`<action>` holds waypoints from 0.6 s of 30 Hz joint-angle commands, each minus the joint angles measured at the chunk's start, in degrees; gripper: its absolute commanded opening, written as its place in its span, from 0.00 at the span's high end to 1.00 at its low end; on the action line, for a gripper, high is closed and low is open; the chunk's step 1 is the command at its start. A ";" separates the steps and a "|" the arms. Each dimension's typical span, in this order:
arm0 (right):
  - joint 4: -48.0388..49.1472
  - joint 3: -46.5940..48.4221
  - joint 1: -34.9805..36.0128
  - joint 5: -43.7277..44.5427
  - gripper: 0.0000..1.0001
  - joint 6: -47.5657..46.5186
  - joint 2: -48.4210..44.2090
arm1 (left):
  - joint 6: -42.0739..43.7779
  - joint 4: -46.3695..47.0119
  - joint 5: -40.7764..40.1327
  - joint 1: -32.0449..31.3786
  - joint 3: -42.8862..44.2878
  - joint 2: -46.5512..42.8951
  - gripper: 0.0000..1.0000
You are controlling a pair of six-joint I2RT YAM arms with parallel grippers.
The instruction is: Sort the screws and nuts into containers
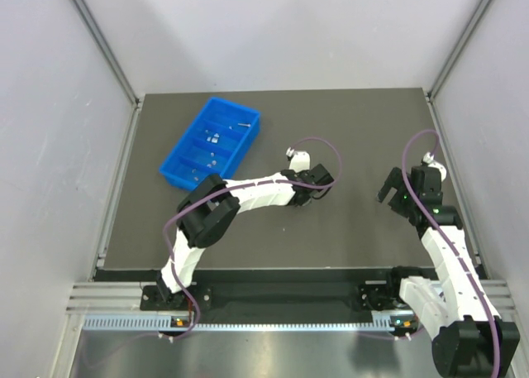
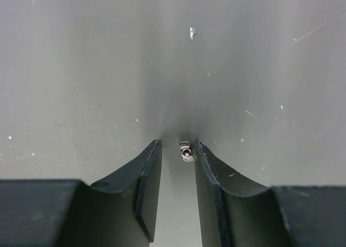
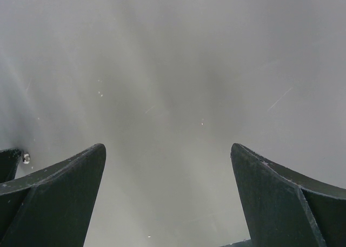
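The blue tray (image 1: 187, 133) lies at the back left of the dark mat, with several tiny silver pieces in its compartments. One screw (image 1: 242, 124) shows in the far compartment. My left gripper (image 1: 319, 194) is low over the mat's middle. In the left wrist view its jaws (image 2: 178, 144) stand a narrow gap apart. A tiny silver nut (image 2: 186, 150) lies on the mat between the tips, close to the right finger (image 2: 216, 177). My right gripper (image 1: 395, 198) hovers at the right, wide open and empty (image 3: 167, 149).
The mat (image 1: 355, 130) is bounded by grey walls and metal rails at the sides and front. A tiny bright speck (image 3: 25, 158) shows at the far left of the right wrist view. I cannot tell what it is.
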 commanded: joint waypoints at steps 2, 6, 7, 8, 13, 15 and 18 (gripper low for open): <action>2.61 -0.19 0.09 -0.15 0.00 -0.59 -0.12 | -1.36 -1.04 -1.92 -0.22 0.78 1.15 0.64; 2.61 -0.45 0.09 -0.07 0.00 -0.68 -0.11 | -1.71 -1.22 -1.92 -0.22 0.51 1.95 0.66; 2.61 -0.45 0.09 -0.07 0.00 -0.68 -0.11 | -1.71 -1.04 -2.01 -0.13 0.52 2.12 0.66; 2.61 -0.36 0.09 -0.15 0.00 -0.59 -0.11 | -1.71 -1.13 -2.01 -0.13 0.52 2.38 0.66; 2.61 -0.36 0.09 -0.15 0.00 -0.59 -0.11 | -1.62 -0.34 -1.22 -0.05 0.43 2.74 0.81; 2.61 -0.36 0.09 -0.15 0.00 -0.59 -0.20 | -1.71 -0.25 -0.52 -0.13 0.08 2.65 0.89; 2.52 -0.36 0.09 0.02 0.00 -0.67 -0.20 | -1.80 0.28 -0.16 -0.13 -0.97 1.86 0.97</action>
